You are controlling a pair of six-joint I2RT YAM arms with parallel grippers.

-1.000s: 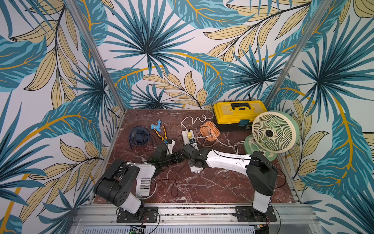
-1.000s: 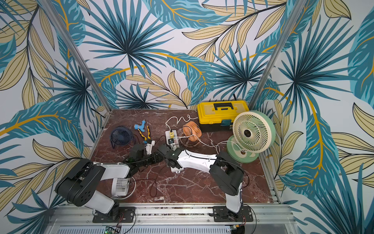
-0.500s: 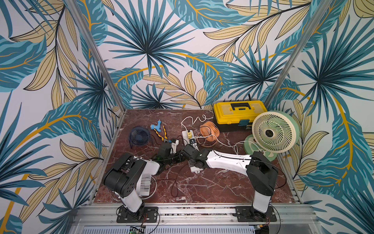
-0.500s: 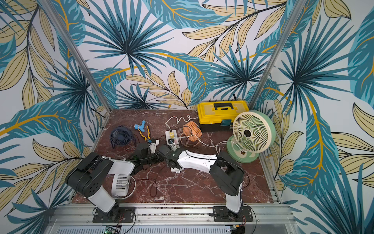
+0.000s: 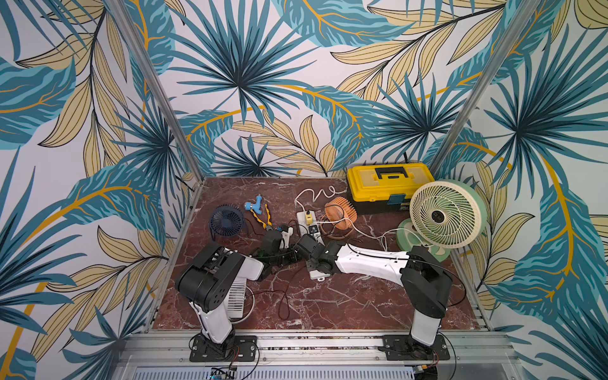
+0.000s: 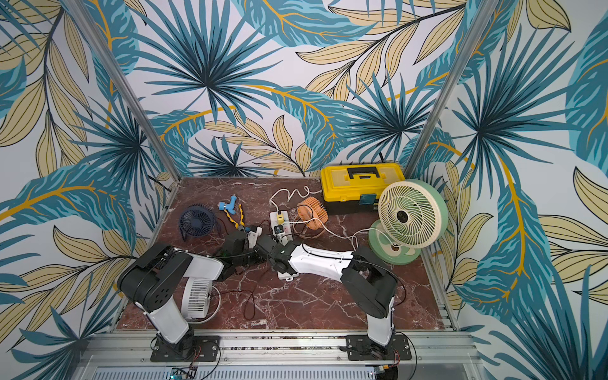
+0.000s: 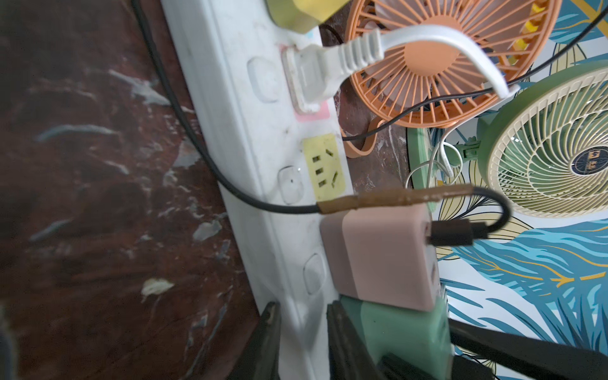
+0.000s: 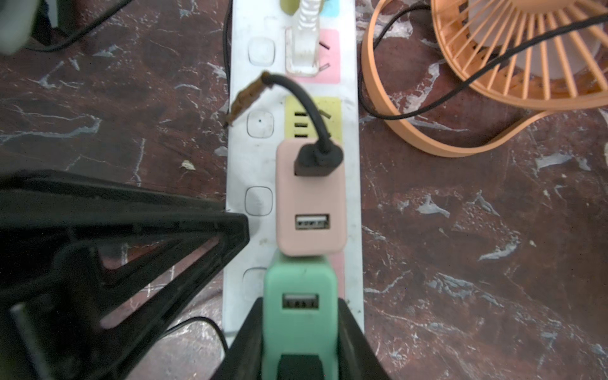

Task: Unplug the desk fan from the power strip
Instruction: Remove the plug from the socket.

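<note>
Roughly at the middle of the red marble worktop, the power strip lies flat and runs front to back. Its far end is near the orange fan, and its middle is covered by the two wrists, which meet over it from either side. From the right wrist, the right fingers are closed on the mint-green charger, one pressed against each flank. That charger stands plugged into the strip and touches the pink charger next along the row. A black cable loops into the pink charger's port on the side away from the green one (the port nearer the green one shows bare), and it passes over a yellow socket. Beyond that, a white plug sits in a pink socket. The left fingers stand close together with a band of the strip's white switch-side edge between them, but whether they pinch it I cannot tell (the view is blurred there). Behind the strip stands a yellow toolbox. At the right, a green and cream fan stands on its round base. A dark blue fan sits at the left rear, and a white fan lies partly under the left arm.
</note>
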